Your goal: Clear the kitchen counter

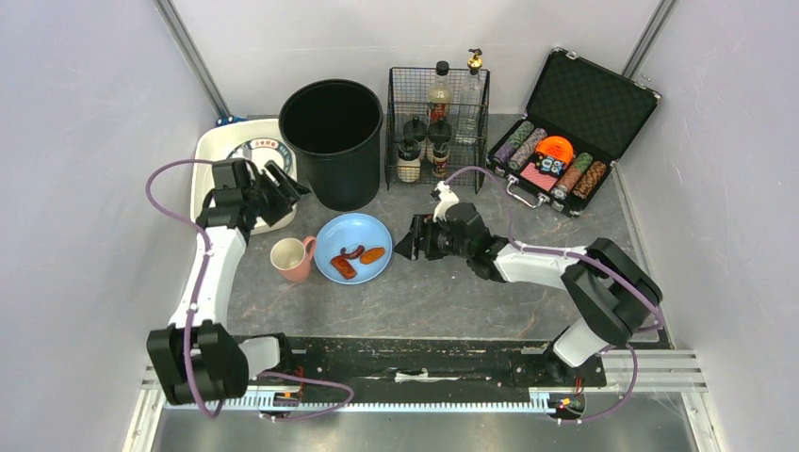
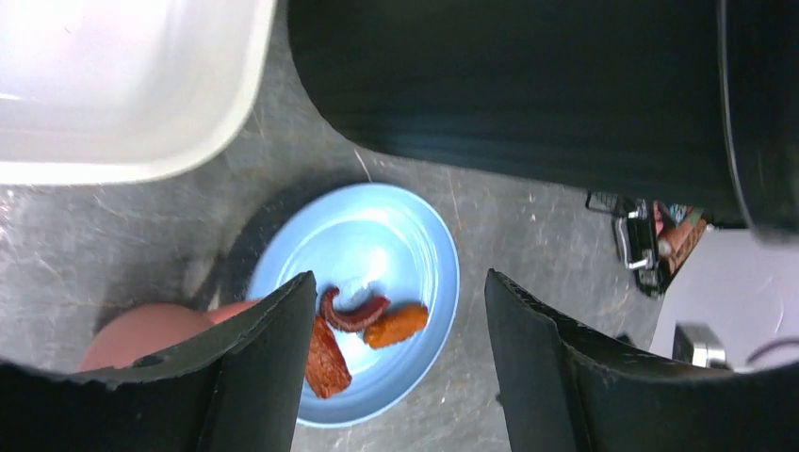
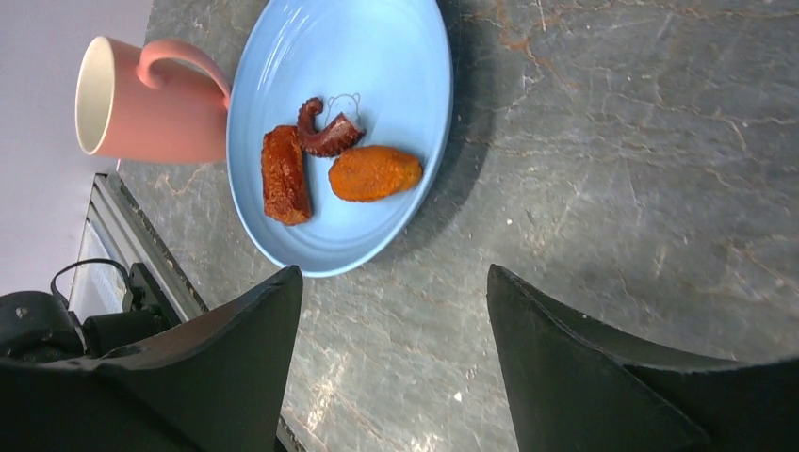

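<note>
The dark grey kitchen counter holds a light blue plate with three pieces of reddish-brown food, and a pink mug touching the plate's left side. My left gripper hovers open above the counter between the white tray and the black bucket, looking down on the plate and mug. My right gripper is open just right of the plate, low over bare counter, with nothing between its fingers. The mug stands left of the plate.
A tall black bucket stands at the back, a white tray to its left. A wire basket holds bottles. An open black case of poker chips sits at the back right. A black rail frame runs along the near edge.
</note>
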Robot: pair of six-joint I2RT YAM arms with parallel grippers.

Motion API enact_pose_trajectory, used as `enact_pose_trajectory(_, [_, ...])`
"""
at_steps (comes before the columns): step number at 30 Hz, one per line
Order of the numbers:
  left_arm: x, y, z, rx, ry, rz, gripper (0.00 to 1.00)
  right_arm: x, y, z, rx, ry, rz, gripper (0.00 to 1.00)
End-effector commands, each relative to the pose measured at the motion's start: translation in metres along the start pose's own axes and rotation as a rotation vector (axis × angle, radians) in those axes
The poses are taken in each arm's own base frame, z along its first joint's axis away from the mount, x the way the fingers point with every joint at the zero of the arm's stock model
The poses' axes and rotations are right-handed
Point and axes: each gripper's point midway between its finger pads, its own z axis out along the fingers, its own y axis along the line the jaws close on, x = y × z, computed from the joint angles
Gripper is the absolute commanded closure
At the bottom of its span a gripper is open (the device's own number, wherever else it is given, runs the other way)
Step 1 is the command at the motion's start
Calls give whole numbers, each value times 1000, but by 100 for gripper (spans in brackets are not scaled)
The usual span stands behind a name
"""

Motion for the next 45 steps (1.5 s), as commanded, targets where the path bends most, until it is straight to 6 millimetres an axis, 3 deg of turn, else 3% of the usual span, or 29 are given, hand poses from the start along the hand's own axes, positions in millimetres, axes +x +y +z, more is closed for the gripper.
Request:
enact_pose_trajectory(1, [25,-11,-18,67,22,114,29,-19,9,21,-6,-41,13,28])
enact_pose_trajectory(9, [62,-22,-37,164,98,203,29,-19,2,48,20,-27,44,33])
enact_pose_trajectory(14, [87,-20,-39,213,141,221,29,-16,0,68,21,-2,58,38])
enact_pose_trajectory(20, [97,-27,-43,276,170,208,29,-8,-5,83,33,9,84,41])
enact_pose_trajectory(32, [97,-33,-51,314,159,216,29,5,-17,98,57,20,144,54])
enact_pose_trajectory(36, [97,-33,-52,314,151,219,29,6,-22,100,78,15,152,65])
enact_pose_trajectory(43, [96,-31,-52,305,142,219,29,8,-29,99,105,4,163,98])
enact_pose_trajectory(45, [96,-31,-52,303,142,221,29,8,-31,97,115,0,164,100])
